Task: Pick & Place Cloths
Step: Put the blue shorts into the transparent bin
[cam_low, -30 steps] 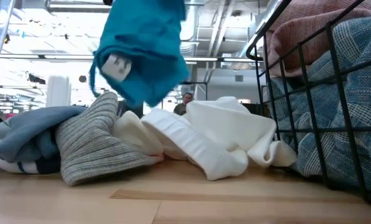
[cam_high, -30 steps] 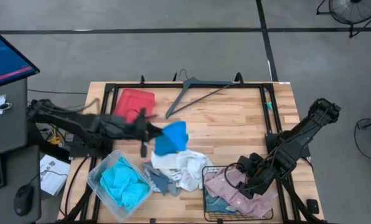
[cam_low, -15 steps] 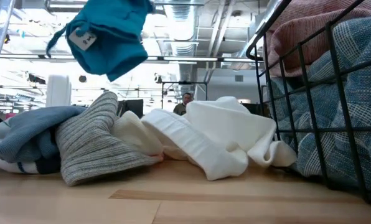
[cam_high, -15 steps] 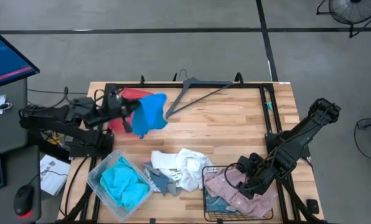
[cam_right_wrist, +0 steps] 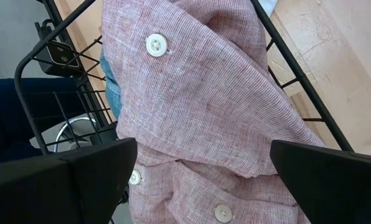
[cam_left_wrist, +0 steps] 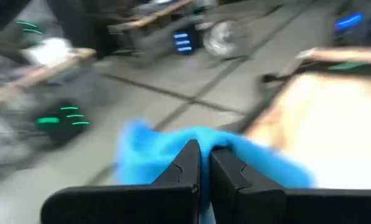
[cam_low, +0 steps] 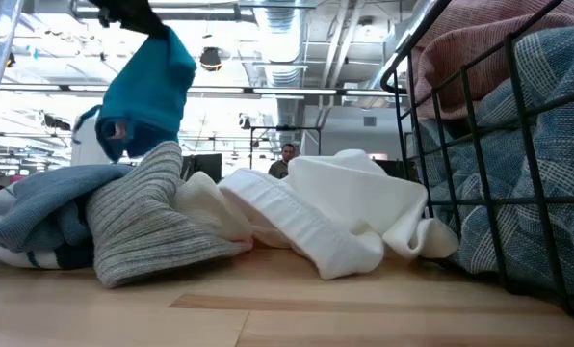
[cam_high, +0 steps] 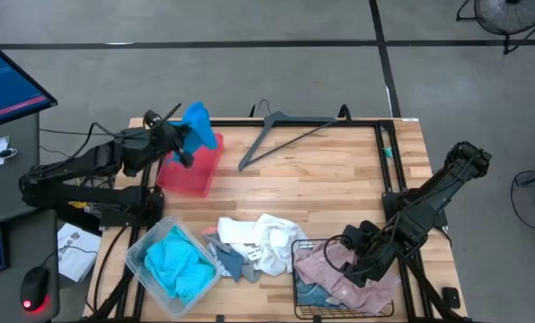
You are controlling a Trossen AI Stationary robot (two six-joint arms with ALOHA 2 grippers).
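My left gripper [cam_high: 176,142] is shut on the deeper blue cloth [cam_high: 199,126] and holds it in the air above the far end of the red tray [cam_high: 192,170]. In the low view that cloth [cam_low: 150,89] hangs well above the pile. The turquoise cloth [cam_high: 174,262] fills a clear bin. White [cam_high: 269,240] and grey [cam_high: 230,260] cloths lie heaped on the table's near middle. My right gripper [cam_right_wrist: 201,155] stands open over the pale pink buttoned cloth [cam_right_wrist: 198,106], which lies in the wire basket [cam_high: 314,285] on top of a blue-striped one [cam_low: 518,202]. My left gripper pinches a bunched fold of the deeper blue cloth [cam_left_wrist: 173,148] between its two shut fingers [cam_left_wrist: 187,163]. The cloth is lifted clear of the table and hangs slack below the fingers, with a white label [cam_low: 114,128] near its lower end.
A grey clothes hanger [cam_high: 284,131] lies along the far edge. Black frame rails [cam_high: 384,161] run around the tabletop. Bare wood [cam_high: 312,184] shows in the middle between tray, hanger and pile. A monitor [cam_high: 7,81] stands off the table's left.
My left gripper has swung from over the table's middle toward the far left corner, staying shut and carrying the blue cloth. The cloth has travelled from above the pile, across the red tray, to near the far edge, swaying as it went. The right arm has kept still.
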